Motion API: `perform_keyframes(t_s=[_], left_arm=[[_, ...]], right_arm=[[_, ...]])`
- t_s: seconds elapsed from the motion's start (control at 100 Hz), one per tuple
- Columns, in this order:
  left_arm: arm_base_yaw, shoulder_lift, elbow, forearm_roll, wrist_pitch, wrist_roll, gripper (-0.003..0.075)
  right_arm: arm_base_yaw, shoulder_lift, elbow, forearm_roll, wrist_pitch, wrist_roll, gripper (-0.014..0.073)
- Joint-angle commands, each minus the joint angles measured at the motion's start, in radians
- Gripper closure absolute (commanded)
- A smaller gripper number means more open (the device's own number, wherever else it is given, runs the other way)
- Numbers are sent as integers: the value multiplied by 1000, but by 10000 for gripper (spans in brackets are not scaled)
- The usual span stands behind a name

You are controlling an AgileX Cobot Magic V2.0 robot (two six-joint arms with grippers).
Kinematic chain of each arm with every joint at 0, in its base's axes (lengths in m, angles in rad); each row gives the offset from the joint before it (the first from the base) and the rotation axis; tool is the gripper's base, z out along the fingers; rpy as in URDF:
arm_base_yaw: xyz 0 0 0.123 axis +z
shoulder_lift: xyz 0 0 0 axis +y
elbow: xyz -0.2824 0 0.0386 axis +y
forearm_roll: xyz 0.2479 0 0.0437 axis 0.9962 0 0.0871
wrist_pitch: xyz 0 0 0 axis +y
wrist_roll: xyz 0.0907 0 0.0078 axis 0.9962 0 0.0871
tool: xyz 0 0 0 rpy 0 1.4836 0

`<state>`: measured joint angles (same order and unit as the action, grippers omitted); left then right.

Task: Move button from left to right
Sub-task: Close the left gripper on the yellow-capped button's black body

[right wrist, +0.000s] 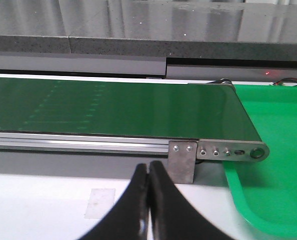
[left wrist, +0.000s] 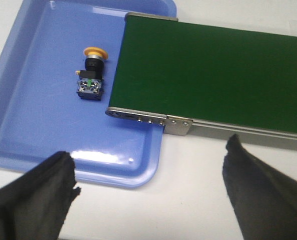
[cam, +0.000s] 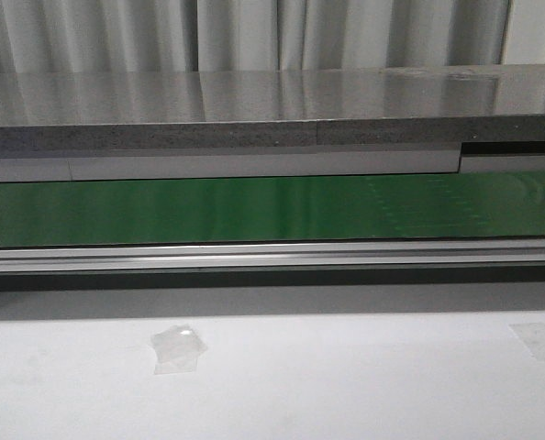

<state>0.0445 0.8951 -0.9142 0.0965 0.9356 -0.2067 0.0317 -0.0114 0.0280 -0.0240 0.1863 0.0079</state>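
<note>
Left gripper is wide open, nothing in it. Button lies on its side in the blue tray just beside the belt, ahead of my fingers, cap pointing away. Right gripper is pinched closed, so imo left arm grabs it.

Light is even and moderately bright. Glare streaks the grey shelf and my blue tray rim. My left fingers look blurred close up; a soft shadow lies under the green belt.

One button, two trays (blue, green), one green belt, two tape patches
</note>
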Motion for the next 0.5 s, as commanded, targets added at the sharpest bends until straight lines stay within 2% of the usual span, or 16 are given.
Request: perform_keyframes(t_s=[0.0, 0.26, 0.49], left_arm=[[28, 60, -57, 31, -89, -30, 133], [206, 318, -193, 36, -164, -23, 133], [283, 560, -337, -4, -140, 100, 133]], right_arm=[[-4, -13, -16, -5, -81, 0, 662], [-4, -13, -16, -5, -81, 0, 662], [-4, -13, -16, -5, -81, 0, 662]])
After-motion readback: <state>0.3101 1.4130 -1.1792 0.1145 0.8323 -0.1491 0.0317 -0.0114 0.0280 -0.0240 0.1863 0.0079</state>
